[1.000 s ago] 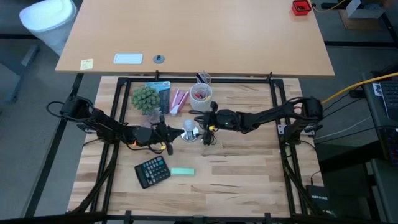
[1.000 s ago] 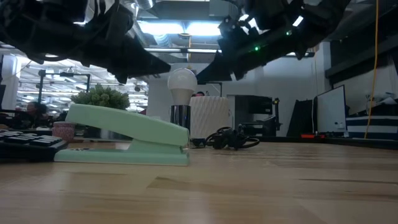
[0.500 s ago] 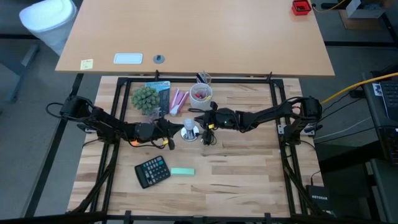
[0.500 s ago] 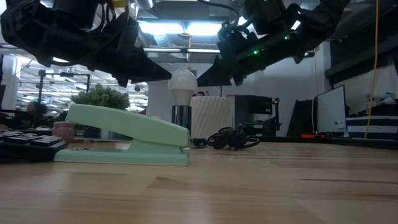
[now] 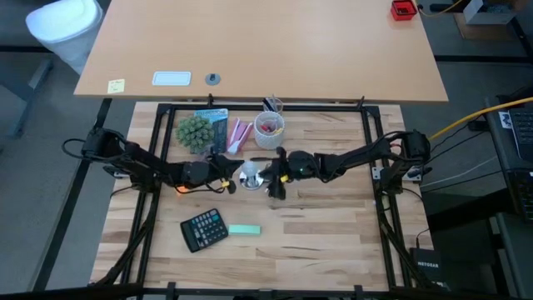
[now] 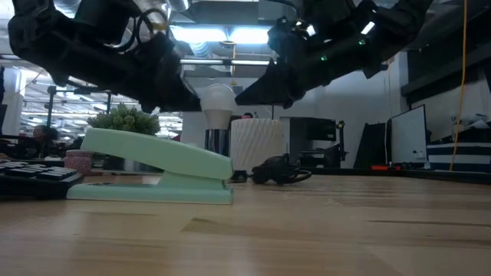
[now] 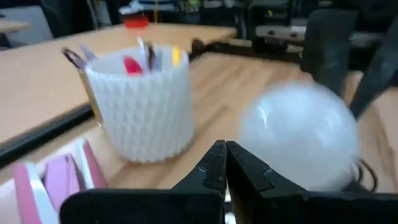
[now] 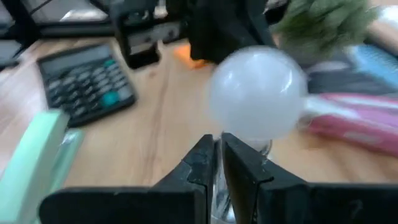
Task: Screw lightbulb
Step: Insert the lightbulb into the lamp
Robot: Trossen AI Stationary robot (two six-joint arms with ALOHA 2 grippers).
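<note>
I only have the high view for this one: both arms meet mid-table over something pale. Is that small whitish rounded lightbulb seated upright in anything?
Observer: Yes. The low view shows the small whitish rounded lightbulb standing upright on a dark cylindrical socket.
Operator: Is the left gripper holding it?
Observer: No. In the left wrist view the left gripper is shut, with the bulb beyond its tips, not between them.
Operator: And the right one?
Observer: In the right wrist view the right gripper points at the bulb's lower half, with the bulb ahead of it. I cannot tell whether it touches.
</note>
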